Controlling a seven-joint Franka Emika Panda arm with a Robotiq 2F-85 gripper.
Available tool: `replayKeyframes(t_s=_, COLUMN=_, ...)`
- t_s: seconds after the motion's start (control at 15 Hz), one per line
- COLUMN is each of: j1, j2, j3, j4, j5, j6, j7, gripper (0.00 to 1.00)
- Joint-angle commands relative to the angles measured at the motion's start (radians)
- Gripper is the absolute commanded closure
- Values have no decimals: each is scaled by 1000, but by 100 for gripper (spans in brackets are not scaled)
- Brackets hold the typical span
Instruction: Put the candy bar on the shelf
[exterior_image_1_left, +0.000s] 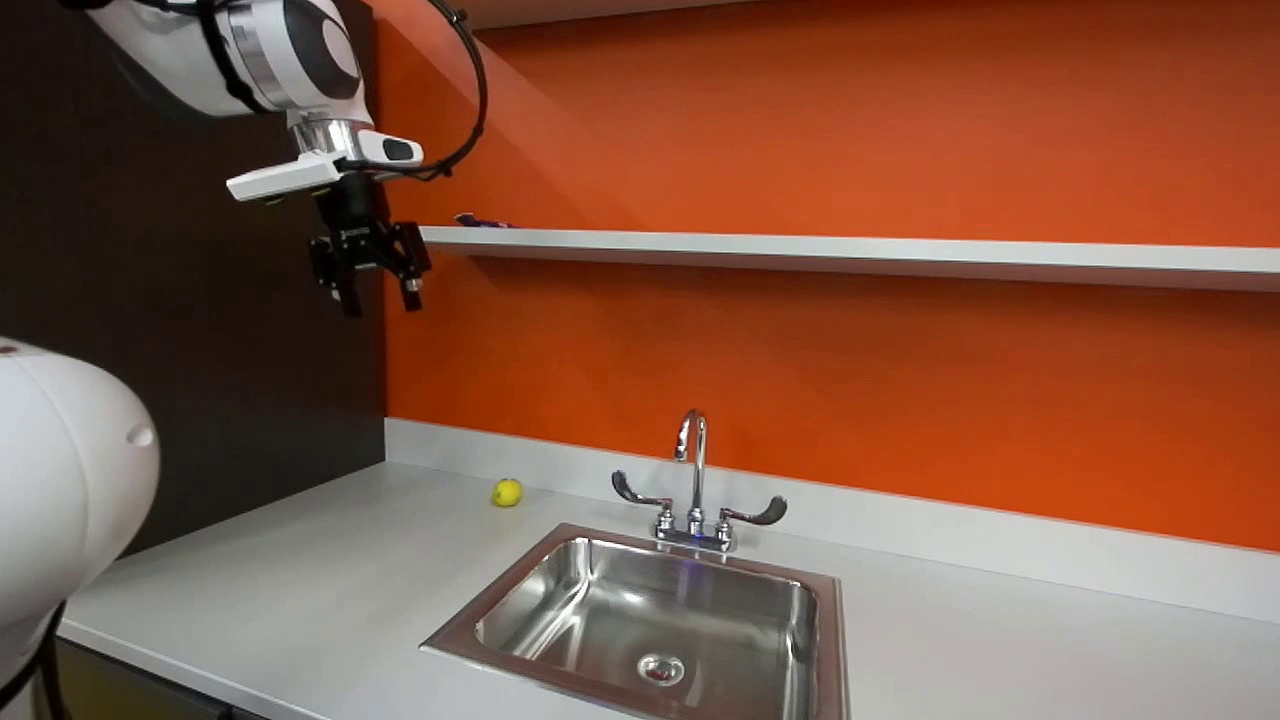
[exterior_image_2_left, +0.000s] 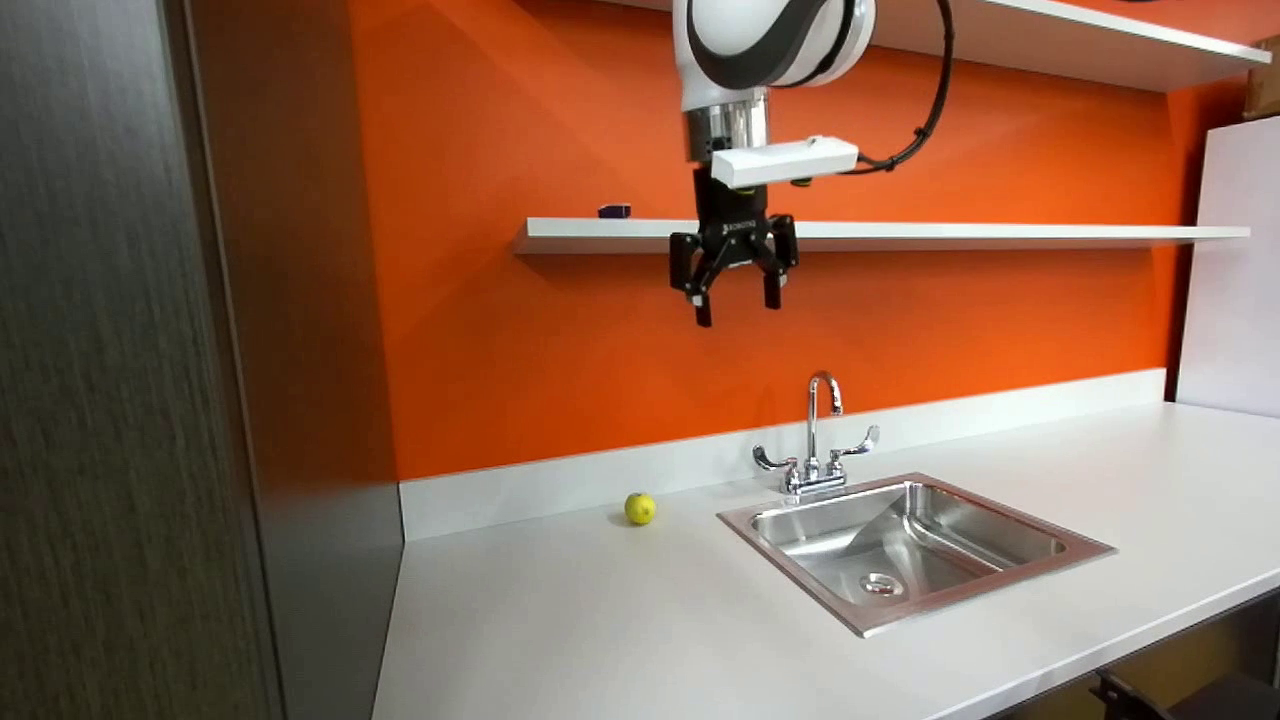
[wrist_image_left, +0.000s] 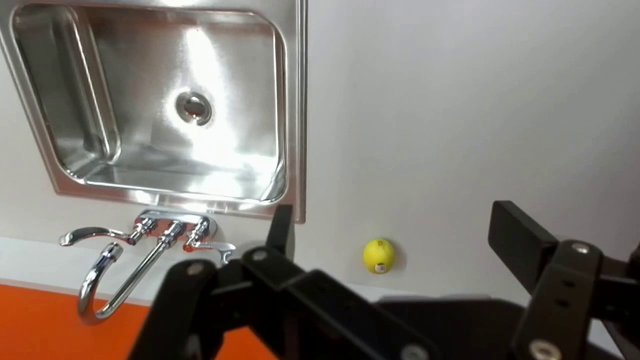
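Observation:
The candy bar (exterior_image_1_left: 484, 221), small and dark purplish, lies on top of the white shelf (exterior_image_1_left: 850, 249) near its left end. In an exterior view the candy bar (exterior_image_2_left: 614, 211) shows as a short dark block on the shelf (exterior_image_2_left: 1000, 235). My gripper (exterior_image_1_left: 381, 306) points down with its fingers apart and nothing between them. In an exterior view the gripper (exterior_image_2_left: 738, 312) hangs in front of the shelf, fingertips below board level, right of the candy bar. In the wrist view the open gripper (wrist_image_left: 400, 232) is high above the countertop; the candy bar and shelf are out of that view.
A yellow-green ball (exterior_image_1_left: 507, 492) sits on the white countertop (exterior_image_1_left: 300, 580) near the backsplash. A steel sink (exterior_image_2_left: 890, 625) with a tall faucet (exterior_image_2_left: 813, 430) is to its right. A dark panel (exterior_image_1_left: 220, 350) stands at the left. An upper shelf (exterior_image_2_left: 1120, 30) hangs above.

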Motion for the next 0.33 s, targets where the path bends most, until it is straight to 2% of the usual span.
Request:
replayKeyframes(t_s=0.0, j1=-11, j2=-84, j3=9, j4=-143, j5=60, j6=70, j7=-65, gripper=0)
replayKeyframes(t_s=0.07, j1=-29, j2=-24, j3=28, j4=-65, j5=33, j6=27, j7=-23, gripper=0)
replayKeyframes(t_s=0.27, j1=-30, j2=-29, j3=31, j4=-83, j5=36, j6=34, j7=-26, gripper=0)
